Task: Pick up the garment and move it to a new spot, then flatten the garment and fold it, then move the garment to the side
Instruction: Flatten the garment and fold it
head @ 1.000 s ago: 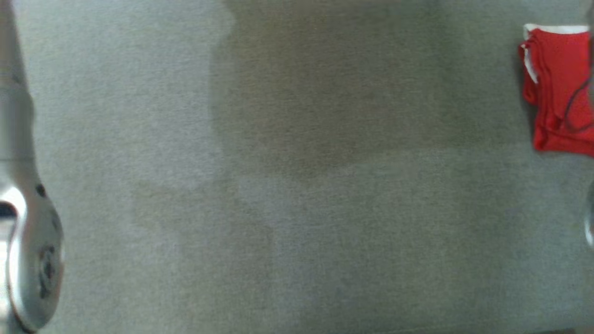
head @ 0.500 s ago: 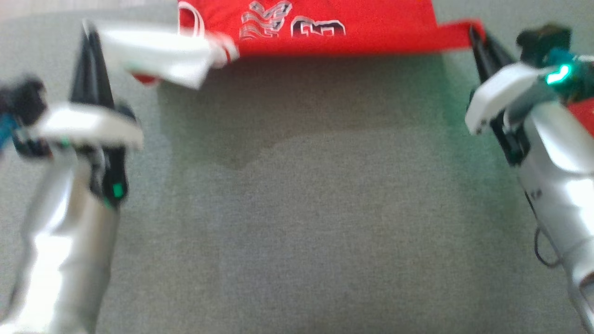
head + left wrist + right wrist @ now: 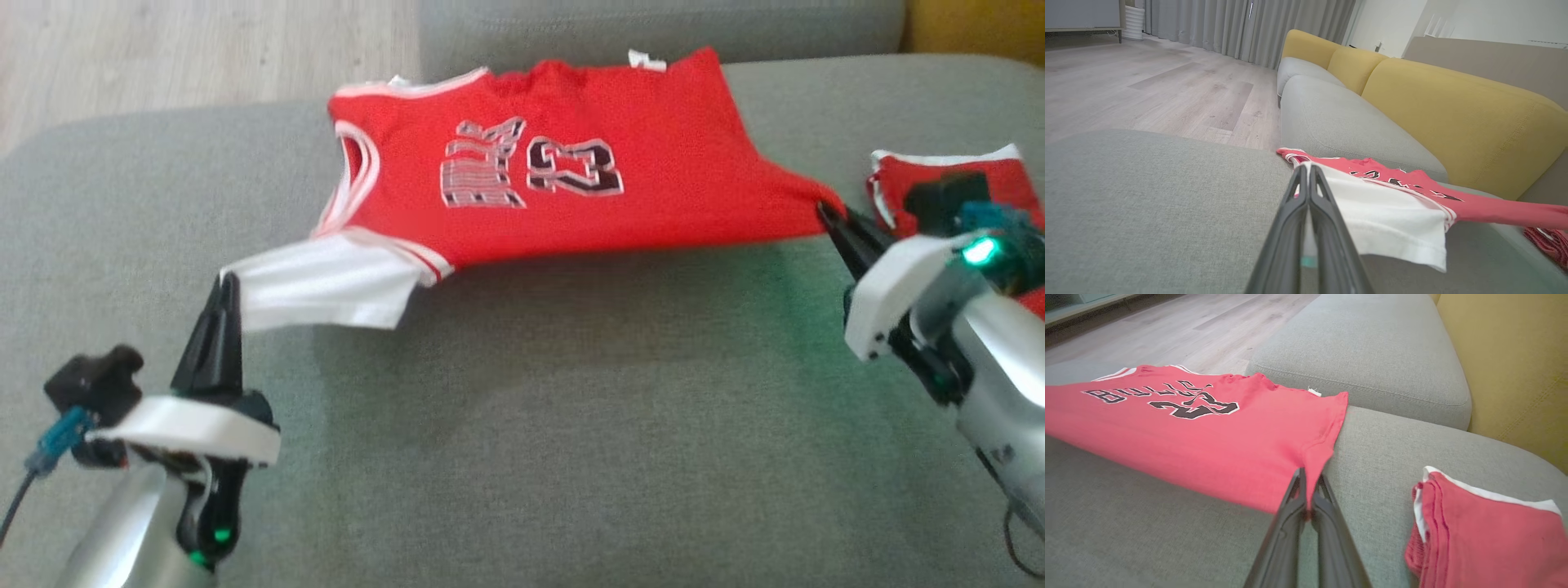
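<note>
The garment [image 3: 555, 196], a red jersey with white trim and the number 23, is stretched between my two grippers with its far part resting on the grey sofa cushion [image 3: 531, 425]. My left gripper [image 3: 229, 282] is shut on the white flap at its left end. My right gripper [image 3: 824, 211] is shut on the red corner at its right end. The left wrist view shows the left gripper [image 3: 1306, 169] pinching the garment's [image 3: 1392, 212] white cloth. In the right wrist view my right gripper [image 3: 1308, 475] bites a red corner of the garment [image 3: 1208, 433].
A folded red and white cloth [image 3: 1482, 535] lies on the cushion to the right, partly behind my right arm [image 3: 890, 184]. A second grey cushion [image 3: 1372, 347] adjoins beyond. A yellow backrest [image 3: 1453, 110] runs along one side, wooden floor [image 3: 163, 49] along the other.
The head camera has swung, so the whole picture shifted. One second ago the folded cloth and a forearm showed; half a second ago and now both grippers hold the garment stretched.
</note>
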Controlling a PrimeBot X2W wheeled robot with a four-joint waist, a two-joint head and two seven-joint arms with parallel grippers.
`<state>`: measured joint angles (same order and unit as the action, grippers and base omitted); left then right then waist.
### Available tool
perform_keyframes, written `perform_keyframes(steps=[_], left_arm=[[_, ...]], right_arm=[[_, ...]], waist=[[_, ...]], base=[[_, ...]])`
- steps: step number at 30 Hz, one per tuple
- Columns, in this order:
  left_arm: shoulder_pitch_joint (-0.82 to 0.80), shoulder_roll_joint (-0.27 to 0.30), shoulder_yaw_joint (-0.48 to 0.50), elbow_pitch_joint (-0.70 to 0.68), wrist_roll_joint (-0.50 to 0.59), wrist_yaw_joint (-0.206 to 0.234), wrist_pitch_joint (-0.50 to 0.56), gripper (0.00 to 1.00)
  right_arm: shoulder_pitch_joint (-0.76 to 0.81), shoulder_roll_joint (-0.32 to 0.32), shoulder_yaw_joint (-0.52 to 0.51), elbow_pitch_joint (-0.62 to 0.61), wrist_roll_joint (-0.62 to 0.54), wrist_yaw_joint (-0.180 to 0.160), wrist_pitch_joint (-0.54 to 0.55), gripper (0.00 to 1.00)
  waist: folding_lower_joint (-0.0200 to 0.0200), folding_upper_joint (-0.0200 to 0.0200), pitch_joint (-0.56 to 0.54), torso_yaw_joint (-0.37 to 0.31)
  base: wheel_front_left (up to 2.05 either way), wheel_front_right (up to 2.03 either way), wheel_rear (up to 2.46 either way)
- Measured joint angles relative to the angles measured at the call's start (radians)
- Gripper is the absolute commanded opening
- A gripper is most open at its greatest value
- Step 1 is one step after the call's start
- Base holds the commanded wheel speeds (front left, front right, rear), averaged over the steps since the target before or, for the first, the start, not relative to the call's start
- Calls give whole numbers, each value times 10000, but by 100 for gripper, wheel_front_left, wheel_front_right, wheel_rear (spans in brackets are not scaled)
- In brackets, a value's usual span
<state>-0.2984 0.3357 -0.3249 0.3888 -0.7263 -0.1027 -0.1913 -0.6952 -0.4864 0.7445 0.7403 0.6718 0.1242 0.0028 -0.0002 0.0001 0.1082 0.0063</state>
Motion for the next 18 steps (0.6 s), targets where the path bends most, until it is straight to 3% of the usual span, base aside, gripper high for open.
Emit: perform_keyframes(steps=[9, 18], left_arm=[[1979, 401, 10, -2136, -150, 809, 412, 0], [3677, 681, 234, -4102, -301, 1576, 454, 0]], right_arm=[[1855, -520, -251, -1453, 855, 0, 161, 0], [3499, -569, -1551, -2771, 848, 0, 359, 0]], waist=[[0, 0, -765, -261], [0, 0, -1093, -491]], base=[[0, 0, 0], [0, 0, 0]])
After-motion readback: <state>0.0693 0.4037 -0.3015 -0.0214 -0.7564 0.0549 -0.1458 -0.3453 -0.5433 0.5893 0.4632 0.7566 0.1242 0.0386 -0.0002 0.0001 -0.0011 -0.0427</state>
